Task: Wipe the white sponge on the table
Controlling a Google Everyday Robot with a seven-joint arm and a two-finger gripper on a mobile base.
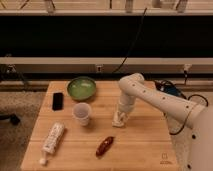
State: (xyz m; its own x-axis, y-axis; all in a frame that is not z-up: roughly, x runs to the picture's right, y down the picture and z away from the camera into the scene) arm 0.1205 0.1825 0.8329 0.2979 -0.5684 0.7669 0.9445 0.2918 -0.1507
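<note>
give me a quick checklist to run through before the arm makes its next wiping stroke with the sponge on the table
1. Gripper down at the table, right of centre: ok.
2. White sponge under the gripper, on the wood: ok.
3. Firm grasp on the sponge: cannot tell.
4. Translucent cup left of the sponge, with a gap between them: ok, though a long leftward stroke might reach it.
5. Red-brown object in front of the sponge, apart from it: ok.
6. Green bowl, black phone and white tube all further left, out of the way: ok.
</note>
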